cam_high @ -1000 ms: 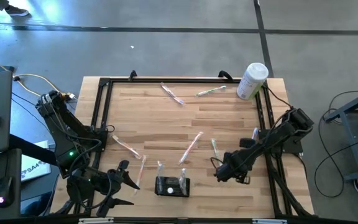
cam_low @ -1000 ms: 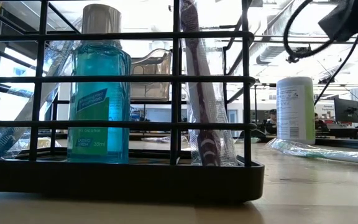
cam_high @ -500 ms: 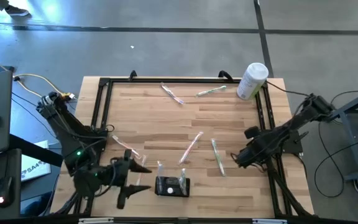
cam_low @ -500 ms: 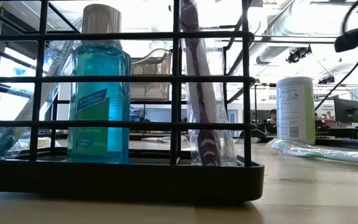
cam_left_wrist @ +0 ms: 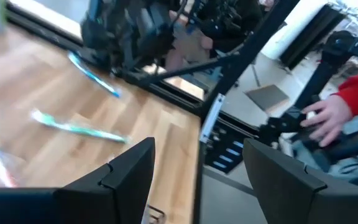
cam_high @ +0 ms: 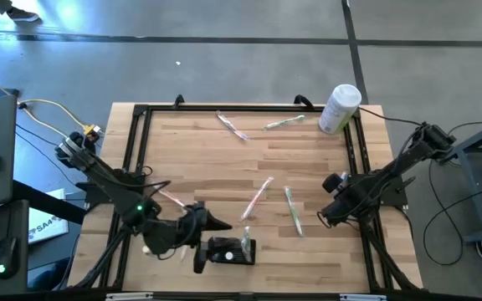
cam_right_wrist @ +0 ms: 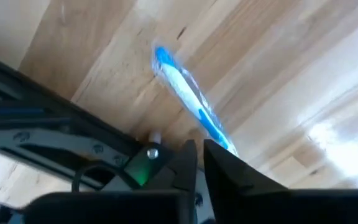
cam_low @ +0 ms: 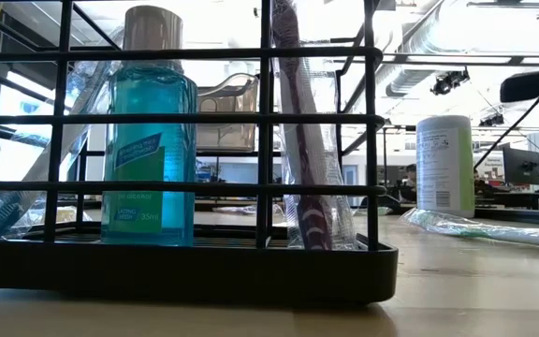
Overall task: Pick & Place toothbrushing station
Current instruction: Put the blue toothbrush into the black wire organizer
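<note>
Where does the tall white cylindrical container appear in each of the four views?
High view: white container at the table's far right corner.
Low view: right of centre, upright, behind the black wire holder.
Left wrist view: partly in it, at the top left corner.
Right wrist view: not in it.
Shared landmark: the wrapped toothbrush lying nearest the right gripper.

Before you, the pale wooden table [cam_high: 224,159] carries scattered clear-wrapped toothbrushes [cam_high: 258,197], the low black wire toothbrushing station [cam_high: 231,250] at its near edge, and a tall white cylindrical container [cam_high: 339,109] in the far right corner.
</note>
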Action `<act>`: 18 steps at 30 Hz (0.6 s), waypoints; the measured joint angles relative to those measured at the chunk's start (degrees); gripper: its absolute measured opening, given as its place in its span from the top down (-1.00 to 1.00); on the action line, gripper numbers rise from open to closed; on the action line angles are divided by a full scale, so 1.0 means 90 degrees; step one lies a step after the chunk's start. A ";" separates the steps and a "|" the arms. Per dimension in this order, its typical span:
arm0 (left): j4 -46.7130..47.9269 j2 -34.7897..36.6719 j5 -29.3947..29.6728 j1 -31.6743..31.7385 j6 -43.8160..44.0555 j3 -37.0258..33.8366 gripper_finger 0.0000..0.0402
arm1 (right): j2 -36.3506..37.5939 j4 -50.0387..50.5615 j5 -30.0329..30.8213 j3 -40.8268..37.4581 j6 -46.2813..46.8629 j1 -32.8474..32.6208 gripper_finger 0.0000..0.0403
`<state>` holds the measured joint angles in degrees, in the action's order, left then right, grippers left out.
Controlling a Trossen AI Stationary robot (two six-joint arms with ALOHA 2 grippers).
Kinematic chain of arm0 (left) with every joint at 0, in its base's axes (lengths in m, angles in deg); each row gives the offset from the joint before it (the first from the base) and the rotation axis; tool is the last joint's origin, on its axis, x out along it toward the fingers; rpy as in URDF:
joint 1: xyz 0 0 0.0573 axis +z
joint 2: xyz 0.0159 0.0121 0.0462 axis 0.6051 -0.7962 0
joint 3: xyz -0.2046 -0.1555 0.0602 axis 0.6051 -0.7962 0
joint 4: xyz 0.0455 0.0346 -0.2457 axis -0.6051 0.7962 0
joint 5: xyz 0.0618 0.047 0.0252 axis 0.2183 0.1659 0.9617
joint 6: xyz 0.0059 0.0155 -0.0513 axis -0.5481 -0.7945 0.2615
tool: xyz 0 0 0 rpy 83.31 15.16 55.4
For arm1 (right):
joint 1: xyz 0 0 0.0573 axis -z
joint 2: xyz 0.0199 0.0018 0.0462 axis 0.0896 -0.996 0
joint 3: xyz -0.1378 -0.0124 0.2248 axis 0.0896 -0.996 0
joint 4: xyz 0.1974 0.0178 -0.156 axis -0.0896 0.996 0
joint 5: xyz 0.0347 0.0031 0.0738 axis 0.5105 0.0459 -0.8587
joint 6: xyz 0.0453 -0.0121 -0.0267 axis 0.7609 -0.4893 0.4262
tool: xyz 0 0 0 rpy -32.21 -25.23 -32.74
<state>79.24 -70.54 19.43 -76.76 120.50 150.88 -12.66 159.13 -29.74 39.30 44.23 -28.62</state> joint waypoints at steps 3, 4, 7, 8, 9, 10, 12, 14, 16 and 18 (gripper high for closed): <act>-0.0114 -0.0145 -0.0271 0.0097 0.0189 0.0000 -0.20 | -0.0009 -0.0078 -0.0002 -0.0113 0.0000 0.0000 0.71; -0.0119 -0.0181 -0.0294 0.0114 0.0189 0.0000 -0.20 | -0.0009 -0.0088 0.0009 -0.0137 0.0000 0.0000 0.65; -0.0158 -0.0214 -0.0337 0.0102 0.0193 -0.0002 -0.20 | -0.0009 -0.0197 0.0022 -0.0209 -0.0043 0.0000 0.48; -0.0191 -0.0204 -0.0337 0.0102 0.0192 -0.0002 -0.20 | -0.0009 -0.0243 0.0022 -0.0227 -0.0128 0.0000 0.42; -0.0202 -0.0199 -0.0334 0.0102 0.0192 -0.0002 -0.20 | -0.0009 -0.0304 0.0012 -0.0254 -0.0222 0.0000 0.36; -0.0202 -0.0199 -0.0334 0.0102 0.0191 -0.0002 -0.20 | -0.0009 -0.0368 0.0001 -0.0294 -0.0330 0.0000 0.31; -0.0205 -0.0201 -0.0329 0.0102 0.0184 -0.0002 -0.20 | -0.0009 -0.0540 -0.0002 -0.0406 -0.0596 0.0000 0.20; -0.0227 -0.0201 -0.0327 0.0102 0.0164 -0.0002 -0.20 | -0.0009 -0.0821 0.0004 -0.0561 -0.0858 0.0000 0.12; -0.0231 -0.0201 -0.0327 0.0102 0.0169 -0.0002 -0.20 | -0.0009 -0.1095 0.0002 -0.0749 -0.1030 0.0000 0.06; -0.0224 -0.0201 -0.0327 0.0102 0.0189 -0.0002 -0.20 | -0.0009 -0.1233 0.0004 -0.0911 -0.1160 0.0000 0.02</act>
<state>77.23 -72.35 16.48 -75.84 122.20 150.86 -12.75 148.03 -29.70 31.10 33.79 -28.62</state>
